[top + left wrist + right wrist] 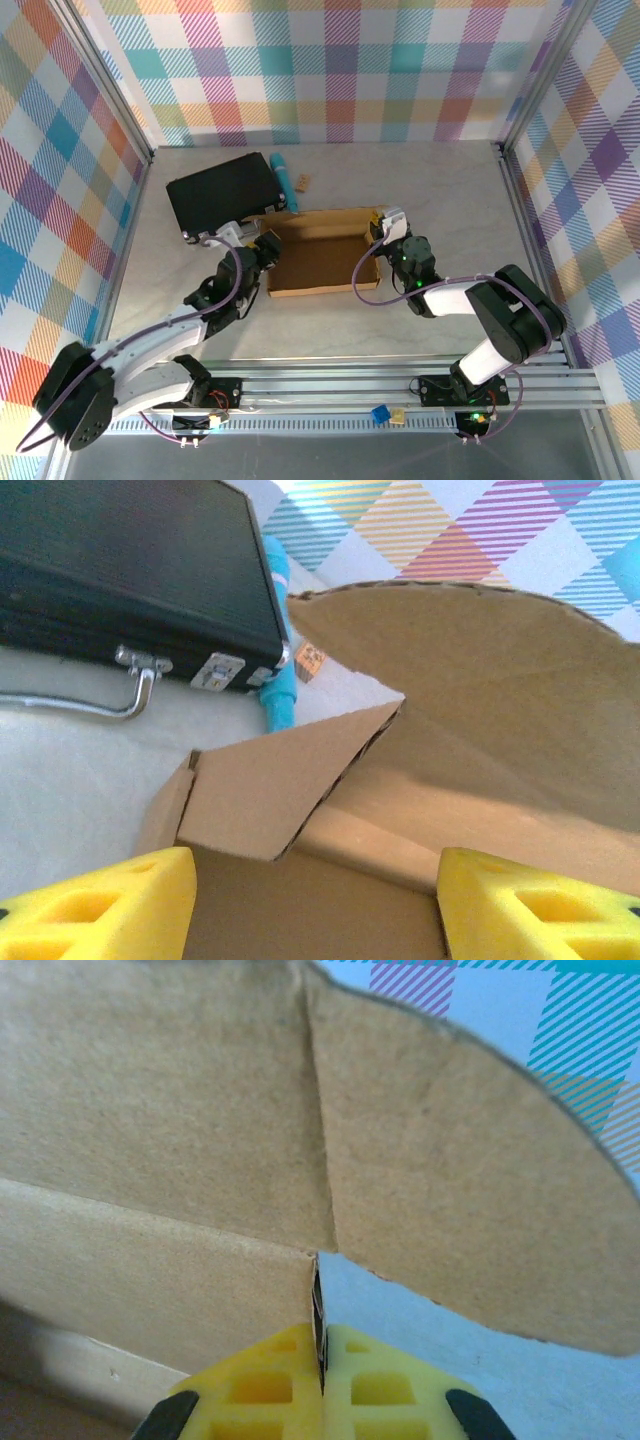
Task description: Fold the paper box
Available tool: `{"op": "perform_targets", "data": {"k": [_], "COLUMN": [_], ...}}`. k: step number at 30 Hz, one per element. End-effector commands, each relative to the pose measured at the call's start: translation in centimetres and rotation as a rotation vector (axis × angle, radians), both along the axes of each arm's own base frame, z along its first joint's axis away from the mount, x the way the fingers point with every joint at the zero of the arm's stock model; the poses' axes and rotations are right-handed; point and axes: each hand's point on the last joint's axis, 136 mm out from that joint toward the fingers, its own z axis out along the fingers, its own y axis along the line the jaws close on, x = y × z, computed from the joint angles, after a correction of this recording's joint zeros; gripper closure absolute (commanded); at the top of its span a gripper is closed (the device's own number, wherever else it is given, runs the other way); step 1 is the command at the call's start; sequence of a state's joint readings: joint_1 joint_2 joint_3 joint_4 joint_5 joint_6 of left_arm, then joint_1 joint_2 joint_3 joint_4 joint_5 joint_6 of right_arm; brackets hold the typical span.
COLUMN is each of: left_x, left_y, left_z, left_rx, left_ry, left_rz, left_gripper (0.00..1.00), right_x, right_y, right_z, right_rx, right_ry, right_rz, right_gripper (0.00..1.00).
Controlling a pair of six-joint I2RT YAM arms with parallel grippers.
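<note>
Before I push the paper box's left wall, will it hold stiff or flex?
Probably flexes: the paper box is thin corrugated card, and its corner flap stands loose, untucked. It looks light, so it would likely slide across the smooth table rather than resist.

Brown corrugated-cardboard box [320, 255]: matt, fibrous paper face, rough cut edges. Black rectangular case [130, 570]: finely ribbed, low sheen. Its wire handle [90, 705] and latches [217, 670]: bright polished metal. Turquoise tube [280, 695]: smooth, plastic look. Left gripper [315, 860], fingers [110, 900]: yellow, matt plastic. Bench [420, 180]: pale, smooth, faintly marbled.
</note>
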State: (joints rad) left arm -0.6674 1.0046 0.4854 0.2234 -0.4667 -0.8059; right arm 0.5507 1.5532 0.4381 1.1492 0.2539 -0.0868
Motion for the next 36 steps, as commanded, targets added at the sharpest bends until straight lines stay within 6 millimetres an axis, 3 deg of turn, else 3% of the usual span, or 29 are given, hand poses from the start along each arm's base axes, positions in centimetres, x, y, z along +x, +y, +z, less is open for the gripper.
{"op": "perform_targets", "data": {"k": [1,4,8,12,17,20,22,23,25,32,36], "left_x": [-3.4,-5.0,-5.5,-4.4,-2.2,0.0,1.6,2.2,3.1,4.4,4.2], "left_y": [1.2,2.5,4.6,5.3,4.8,2.9,1.2,0.4,-1.0,-2.3,-3.6], "left_z": [-3.8,-1.8,5.2,11.3,14.4,15.3,15.2,14.9,14.0,11.3,9.1], "left_rx": [0.009,-0.061,-0.108,-0.039,-0.090,-0.199,-0.316,-0.364,-0.418,-0.536,-0.596], "left_ry": [0.226,0.251,0.195,0.231,0.365,0.391,0.402,0.416,0.463,0.552,0.638], "left_rz": [0.000,0.041,0.133,0.215,0.349,0.341,0.332,0.331,0.332,0.440,0.468], "left_gripper": [0.34,0.34,0.30,0.32,0.36,0.29,0.04,0.03,0.03,0.15,0.25], "right_x": [-1.2,-1.2,-1.3,-1.1,-0.9,-1.0,-1.0,-1.0,-0.9,-1.1,-1.1], "right_y": [-0.5,-0.3,-0.3,-0.2,0.1,0.2,0.2,0.2,0.1,0.1,0.1], "right_z": [-5.7,-5.8,-6.0,-6.2,-6.4,-6.4,-6.5,-6.5,-6.4,-6.4,-6.4], "right_rx": [-0.143,-0.154,-0.165,-0.174,-0.184,-0.186,-0.188,-0.188,-0.185,-0.183,-0.182], "right_ry": [0.161,0.163,0.171,0.186,0.193,0.196,0.196,0.196,0.194,0.191,0.190], "right_rz": [0.005,0.017,0.018,0.021,0.030,0.035,0.036,0.036,0.033,0.035,0.038], "right_gripper": [1.00,1.00,1.00,1.00,1.00,1.00,1.00,1.00,1.00,1.00,1.00]}}
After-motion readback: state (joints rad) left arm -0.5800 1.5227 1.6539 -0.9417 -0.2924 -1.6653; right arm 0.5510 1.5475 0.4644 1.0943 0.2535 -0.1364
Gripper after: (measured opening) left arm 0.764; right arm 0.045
